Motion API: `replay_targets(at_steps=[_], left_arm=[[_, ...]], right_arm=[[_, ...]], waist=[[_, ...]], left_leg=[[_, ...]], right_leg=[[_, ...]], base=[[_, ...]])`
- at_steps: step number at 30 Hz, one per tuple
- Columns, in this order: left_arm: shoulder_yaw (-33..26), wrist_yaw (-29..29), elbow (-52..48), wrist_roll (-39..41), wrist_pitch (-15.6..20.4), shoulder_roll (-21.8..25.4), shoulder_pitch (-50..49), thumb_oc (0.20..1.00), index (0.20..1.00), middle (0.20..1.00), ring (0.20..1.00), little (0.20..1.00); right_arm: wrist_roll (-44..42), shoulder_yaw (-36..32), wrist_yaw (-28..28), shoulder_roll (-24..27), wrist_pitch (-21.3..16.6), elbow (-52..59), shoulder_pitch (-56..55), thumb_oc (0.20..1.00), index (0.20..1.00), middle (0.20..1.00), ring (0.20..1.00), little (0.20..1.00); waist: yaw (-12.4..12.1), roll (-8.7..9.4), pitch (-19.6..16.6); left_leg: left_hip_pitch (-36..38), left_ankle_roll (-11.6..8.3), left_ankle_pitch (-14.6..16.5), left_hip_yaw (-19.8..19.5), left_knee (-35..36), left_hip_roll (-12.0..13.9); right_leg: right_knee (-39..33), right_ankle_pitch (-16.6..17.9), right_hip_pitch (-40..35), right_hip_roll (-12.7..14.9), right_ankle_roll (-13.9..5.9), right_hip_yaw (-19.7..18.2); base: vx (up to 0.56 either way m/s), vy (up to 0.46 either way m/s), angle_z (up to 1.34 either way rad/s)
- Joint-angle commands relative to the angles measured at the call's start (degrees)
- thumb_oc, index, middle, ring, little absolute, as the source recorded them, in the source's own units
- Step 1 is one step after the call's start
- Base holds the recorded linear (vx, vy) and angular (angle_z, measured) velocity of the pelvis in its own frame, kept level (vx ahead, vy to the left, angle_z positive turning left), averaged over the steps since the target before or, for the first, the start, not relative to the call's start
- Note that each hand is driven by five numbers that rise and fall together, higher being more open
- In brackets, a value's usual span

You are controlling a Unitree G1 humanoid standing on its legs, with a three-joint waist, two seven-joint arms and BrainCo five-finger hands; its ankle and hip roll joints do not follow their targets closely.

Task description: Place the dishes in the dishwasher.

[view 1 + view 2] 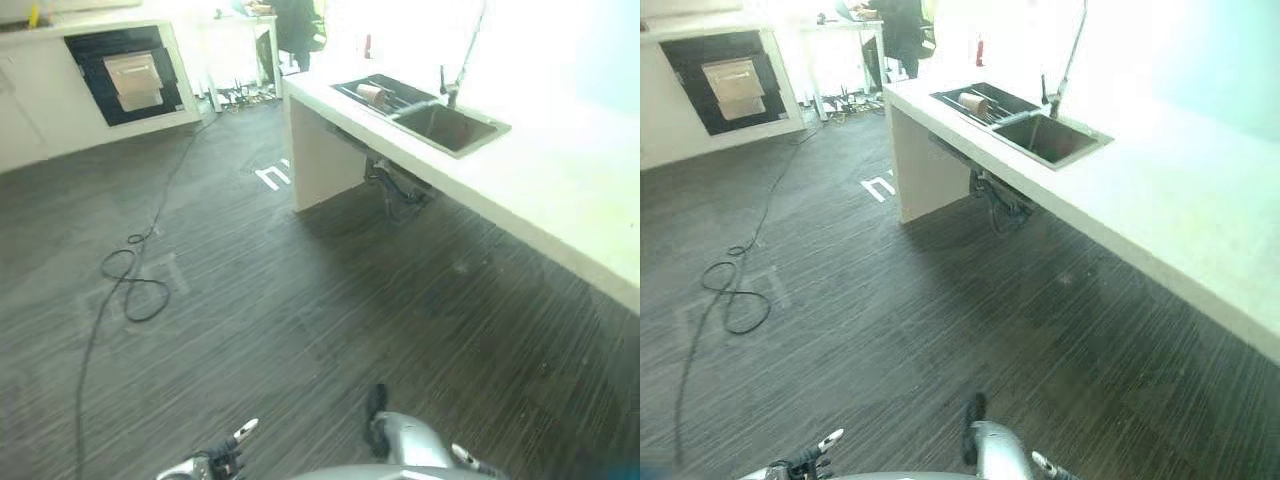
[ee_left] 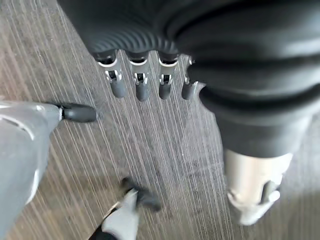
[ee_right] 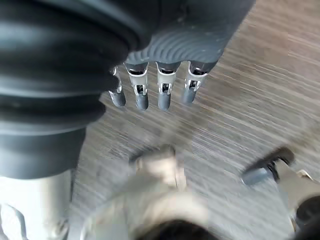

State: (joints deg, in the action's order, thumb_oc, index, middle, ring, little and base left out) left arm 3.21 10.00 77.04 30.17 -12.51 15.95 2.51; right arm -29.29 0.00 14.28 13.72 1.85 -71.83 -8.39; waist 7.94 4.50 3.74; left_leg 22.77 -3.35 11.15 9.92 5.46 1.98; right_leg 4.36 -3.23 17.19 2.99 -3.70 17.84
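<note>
Both my hands hang empty over the floor, left hand [image 2: 145, 85] and right hand [image 3: 150, 92], fingers relaxed. Dishes [image 1: 372, 94]: in the rack at the counter's [image 1: 560, 190] far end, beside the sink [image 1: 450, 127]; dishwasher [image 1: 125, 75] well apart across the room. Risk, as I judge it: a long carry could spill them.

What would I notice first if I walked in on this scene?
Probably the long pale counter running along the right, with a dark sink set into it, a tall tap beside that and a brownish dish in the rack next to the basin. Across the dark striped floor, far left, a black appliance front sits in the white cabinets. Both robot hands, left and right, hang empty over the floor.
</note>
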Motion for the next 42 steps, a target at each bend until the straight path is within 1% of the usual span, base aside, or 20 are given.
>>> replay_targets(at_steps=[1, 5, 9, 10, 11, 12, 13, 16, 20, 21, 22, 23, 25, 28, 30, 31, 34, 36, 39, 42], left_arm=[[1.6, 1.1, 1.1, -4.2, 0.7, -2.1, 1.7, 1.000, 1.000, 1.000, 1.000, 1.000], [1.9, 3.1, 1.1, -6.5, 1.7, -2.1, 1.0, 1.000, 1.000, 1.000, 1.000, 1.000], [1.7, 3.6, 0.6, -6.9, 1.9, -2.4, 0.9, 1.000, 1.000, 1.000, 1.000, 1.000], [1.2, 3.4, -0.2, -6.4, 1.8, -2.6, 0.8, 1.000, 1.000, 1.000, 1.000, 1.000], [0.5, 4.0, -0.9, -5.1, 2.1, -2.9, 0.8, 1.000, 1.000, 1.000, 1.000, 1.000], [0.2, 4.1, -1.4, -3.6, 2.4, -3.2, 0.9, 1.000, 1.000, 1.000, 1.000, 1.000], [0.0, 4.1, -1.9, -2.3, 2.8, -3.6, 0.9, 1.000, 1.000, 1.000, 1.000, 1.000], [-0.3, 4.1, -3.2, -0.9, 3.2, -4.5, 1.3, 1.000, 1.000, 1.000, 1.000, 1.000], [0.3, 4.2, -4.2, 3.4, 3.8, -4.9, 2.4, 1.000, 1.000, 1.000, 1.000, 1.000], [0.4, 4.1, -4.5, 4.6, 3.9, -5.0, 2.6, 1.000, 1.000, 1.000, 1.000, 1.000], [0.6, 4.0, -4.8, 5.4, 3.9, -5.1, 2.6, 1.000, 1.000, 1.000, 1.000, 1.000], [0.5, 3.7, -5.0, 8.1, 4.3, -5.1, 2.2, 1.000, 1.000, 1.000, 1.000, 1.000], [-0.2, 4.0, -4.2, 9.9, 5.4, -4.7, 1.1, 1.000, 1.000, 1.000, 1.000, 1.000], [-1.7, 5.6, -2.7, 9.4, 5.9, -4.5, 0.1, 1.000, 1.000, 1.000, 1.000, 1.000], [-1.6, 6.8, -2.0, 8.6, 5.0, -4.1, 0.7, 1.000, 1.000, 1.000, 1.000, 1.000], [-0.8, 7.8, -2.2, 7.6, 3.3, -3.2, 1.5, 1.000, 1.000, 1.000, 1.000, 1.000], [0.2, 6.8, -2.4, 8.2, 2.4, -2.7, 1.9, 1.000, 1.000, 1.000, 1.000, 1.000], [-0.1, 4.9, -2.4, 9.8, 1.9, -1.8, 1.1, 1.000, 1.000, 1.000, 1.000, 1.000], [-1.1, 3.4, -2.5, 10.5, 1.2, -0.6, 0.4, 1.000, 1.000, 1.000, 1.000, 1.000], [-1.8, 2.8, -1.7, 9.5, 1.2, 0.1, 0.7, 1.000, 1.000, 1.000, 1.000, 1.000]], right_arm=[[-2.1, -0.9, -1.4, -0.1, -1.3, 0.2, 3.2, 1.000, 1.000, 1.000, 1.000, 1.000], [-3.6, -1.0, -3.1, -0.7, -0.8, -0.5, 2.8, 1.000, 1.000, 1.000, 1.000, 1.000], [-4.7, -1.7, -3.4, 0.1, -0.8, -0.9, 2.7, 1.000, 1.000, 1.000, 1.000, 1.000], [-4.3, -1.9, -3.4, 1.1, -0.2, -0.3, 3.1, 1.000, 1.000, 1.000, 1.000, 1.000], [-3.6, -1.5, -3.0, 2.2, 0.0, 0.4, 3.8, 1.000, 1.000, 1.000, 1.000, 1.000], [-2.6, -1.3, -2.5, 3.0, -0.4, 0.9, 4.3, 1.000, 1.000, 1.000, 1.000, 1.000], [-2.4, -1.1, -2.3, 3.6, -1.1, 1.4, 4.5, 1.000, 1.000, 1.000, 1.000, 1.000], [-3.7, -1.0, -2.5, 4.3, -2.7, 2.7, 5.1, 1.000, 1.000, 1.000, 1.000, 1.000], [-2.3, -1.2, -2.0, 4.4, -4.4, 2.4, 7.1, 1.000, 1.000, 1.000, 1.000, 1.000], [-2.0, -1.1, -1.7, 4.5, -4.7, 2.1, 7.6, 1.000, 1.000, 1.000, 1.000, 1.000], [-2.0, -0.9, -1.6, 4.7, -4.8, 2.0, 8.0, 1.000, 1.000, 1.000, 1.000, 1.000], [-1.2, 0.2, -1.2, 5.3, -5.1, 2.0, 8.7, 1.000, 1.000, 1.000, 1.000, 1.000], [-1.3, 1.1, -0.4, 6.1, -4.4, 2.1, 9.8, 1.000, 1.000, 1.000, 1.000, 1.000], [-0.8, 0.8, -1.3, 6.4, -3.7, 2.0, 10.5, 1.000, 1.000, 1.000, 1.000, 1.000], [-3.3, -0.7, -2.3, 5.8, -4.3, 1.4, 9.7, 1.000, 1.000, 1.000, 1.000, 1.000], [-4.5, -2.7, -1.8, 4.9, -5.1, 1.5, 8.1, 1.000, 1.000, 1.000, 1.000, 1.000], [-5.1, -3.3, -0.9, 3.5, -5.9, 1.9, 6.9, 1.000, 1.000, 1.000, 1.000, 1.000], [-2.7, -3.3, 0.5, 3.2, -4.7, 2.4, 7.1, 1.000, 1.000, 1.000, 1.000, 1.000], [-1.9, -2.4, 0.0, 2.3, -4.2, 2.0, 7.9, 1.000, 1.000, 1.000, 1.000, 1.000], [-3.0, -1.4, -1.1, 1.7, -4.7, 1.2, 8.1, 1.000, 1.000, 1.000, 1.000, 1.000]], waist=[[0.4, -2.30, 2.3], [0.3, -1.52, 2.0], [1.2, -1.47, 0.6], [2.1, -2.27, -0.1], [2.5, -2.61, -0.2], [2.6, -1.99, -0.1], [2.2, -1.32, 0.2], [0.1, -0.29, 1.5], [-1.7, -0.34, 1.8], [-1.8, -0.69, 1.4], [-2.3, -0.80, 1.5], [-3.4, -1.42, 0.4], [-4.0, -1.53, 0.0], [-4.2, -2.36, -0.4], [-3.5, -2.92, -0.2], [-2.8, -2.68, -0.2], [-1.9, -2.89, -0.1], [-2.1, -4.87, 0.6], [-2.7, -4.75, 0.9], [-3.3, -3.38, 0.8]], left_leg=[[-11.3, 3.05, -5.7, -2.2, -0.5, -3.3], [-8.0, 3.37, -2.8, 0.5, -0.5, -3.9], [-3.9, 2.42, -1.0, 1.4, -1.3, -4.2], [-3.6, -0.27, -4.9, 2.3, -9.8, -2.1], [-6.2, -3.85, -13.6, 2.4, -22.4, -0.4], [-8.9, -5.44, -17.8, 2.6, -30.2, 0.0], [-12.7, -5.96, -20.1, 1.4, -37.5, -0.2], [-24.3, -5.09, -20.2, -1.0, -48.2, 0.7], [-26.7, -2.65, -17.1, 0.0, -30.5, 4.1], [-26.4, -2.02, -16.1, 0.3, -21.3, 4.8], [-25.4, -1.55, -15.0, -0.9, -14.0, 4.6], [-24.5, -1.81, -15.8, -8.7, -0.8, 5.3], [-28.0, -2.80, -15.9, -15.1, -0.5, 7.6], [-26.8, -2.40, -16.2, -14.4, -0.5, 9.1], [-24.7, -2.12, -15.8, -11.7, -1.8, 9.0], [-24.2, -1.03, -14.8, -8.8, -3.0, 7.2], [-22.4, 0.45, -14.6, -6.5, -1.7, 5.0], [-17.9, 1.19, -13.2, -2.0, -0.5, 3.8], [-16.3, 0.63, -12.5, 1.9, -0.5, 3.7], [-15.5, -0.51, -11.8, 4.0, -0.5, 3.0]], right_leg=[[-9.4, 10.4, -4.4, 2.6, -6.60, -0.6], [-9.4, 11.7, -6.4, 2.7, -5.94, 1.9], [-9.4, 13.1, -8.9, 1.7, -4.59, 0.5], [-9.1, 13.1, -10.5, -0.6, -2.82, -0.9], [-9.0, 12.5, -12.1, -2.4, -1.13, -2.2], [-9.0, 12.0, -13.7, -2.6, 0.13, -3.4], [-8.9, 11.1, -15.3, -2.9, 1.26, -5.1], [-8.8, 9.0, -19.8, -3.0, 2.85, -7.6], [-9.1, 4.3, -24.6, -4.3, 3.11, -11.8], [-9.3, 3.3, -25.3, -4.7, 2.31, -13.9], [-9.4, 2.4, -26.1, -4.7, 1.47, -16.0], [-9.4, 1.1, -26.3, -5.1, 0.62, -20.3], [-9.4, -1.0, -27.7, -5.0, 0.50, -25.0], [-6.1, -4.4, -30.4, -2.3, -1.29, -28.1], [-2.4, -5.8, -30.4, 0.5, -2.80, -26.3], [-0.1, -5.3, -30.4, 2.6, -4.03, -23.7], [9.1, -0.1, -26.0, 5.0, -6.18, -20.0], [18.7, 5.4, -19.0, 9.2, -6.29, -11.5], [11.7, 3.5, -19.1, 5.8, -6.23, -3.5], [-0.2, 3.4, -20.7, 1.7, -4.25, 1.4]], base=[[0.54, -0.151, 0.72], [0.51, -0.144, 0.08], [0.49, -0.154, -0.03], [0.70, -0.306, 0.06], [0.74, -0.343, 0.16], [0.54, -0.262, 0.11], [0.42, -0.194, -0.36], [0.38, -0.109, -1.02], [0.40, 0.042, -1.03], [0.43, 0.154, -1.16], [0.70, 0.260, -1.09], [0.68, 0.247, -0.74], [0.70, 0.301, -1.45], [0.63, 0.460, -2.25], [0.64, 0.579, -1.28], [0.53, 0.499, -0.27], [0.37, 0.366, -0.23], [0.37, 0.391, -0.60], [0.23, 0.123, -1.59], [0.18, 0.001, -0.41]])
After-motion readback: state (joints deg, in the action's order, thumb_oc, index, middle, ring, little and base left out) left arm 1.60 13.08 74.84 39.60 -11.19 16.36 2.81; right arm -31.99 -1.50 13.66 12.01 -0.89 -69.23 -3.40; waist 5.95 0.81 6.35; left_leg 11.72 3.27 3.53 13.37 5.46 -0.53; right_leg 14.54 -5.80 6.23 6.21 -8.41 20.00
